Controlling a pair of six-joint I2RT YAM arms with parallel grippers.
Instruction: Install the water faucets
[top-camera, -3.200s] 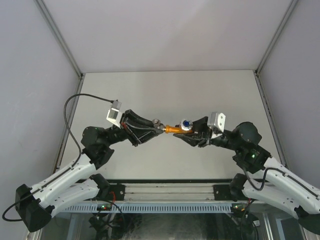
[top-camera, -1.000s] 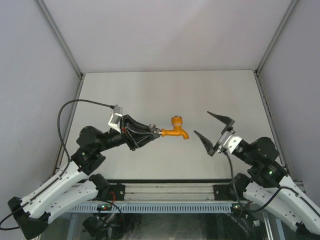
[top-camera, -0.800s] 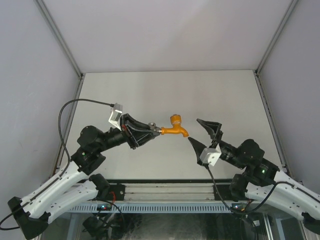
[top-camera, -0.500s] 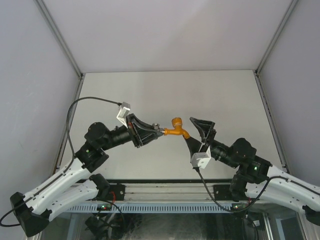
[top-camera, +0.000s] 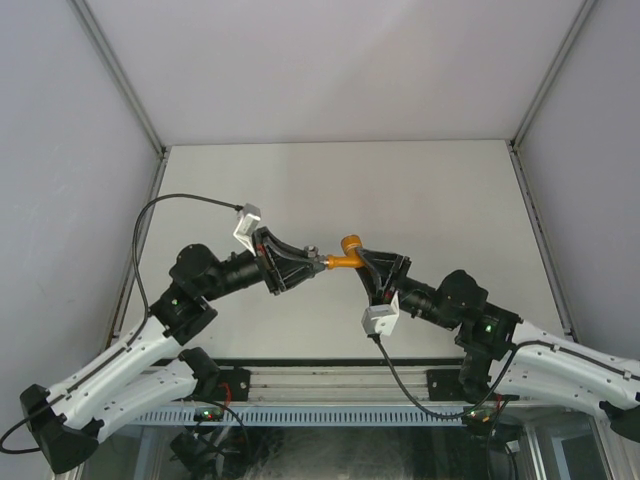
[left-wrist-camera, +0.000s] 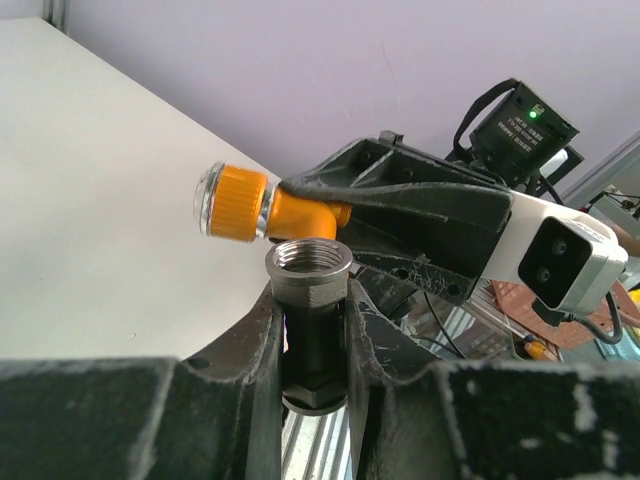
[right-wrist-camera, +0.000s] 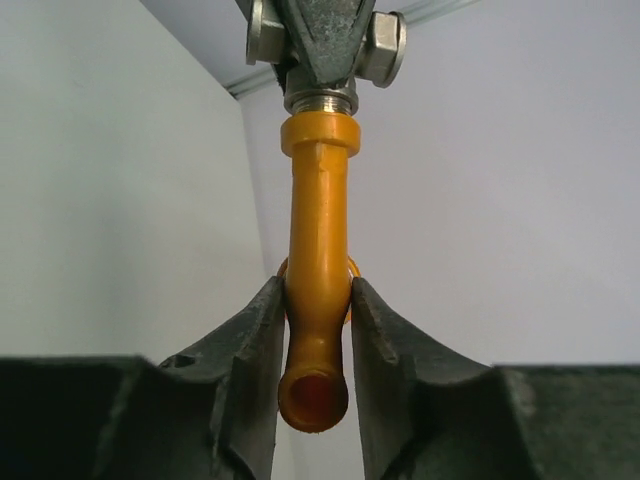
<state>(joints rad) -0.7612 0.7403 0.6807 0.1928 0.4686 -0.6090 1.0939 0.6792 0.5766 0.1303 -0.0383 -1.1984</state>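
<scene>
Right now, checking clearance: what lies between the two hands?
The orange tap spans it, from the left hand's grey fitting to the right hand; top view.

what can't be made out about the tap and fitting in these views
Right wrist: how deep the orange tap sits in the grey fitting, hidden inside it.
Left wrist: the fitting's lower end, in shadow within the left gripper.
Top: contact of the right gripper, too small.

Bright, even, diffuse light from above. Faint soft shadows on table (top-camera: 450, 190), centre of top view. Sharp focus on grey fitting (left-wrist-camera: 307, 268), orange tap (right-wrist-camera: 318, 250). Blur on near fingers (left-wrist-camera: 120, 420) along bottom edge of both wrist views. Wrist-view backgrounds soft, pale.
</scene>
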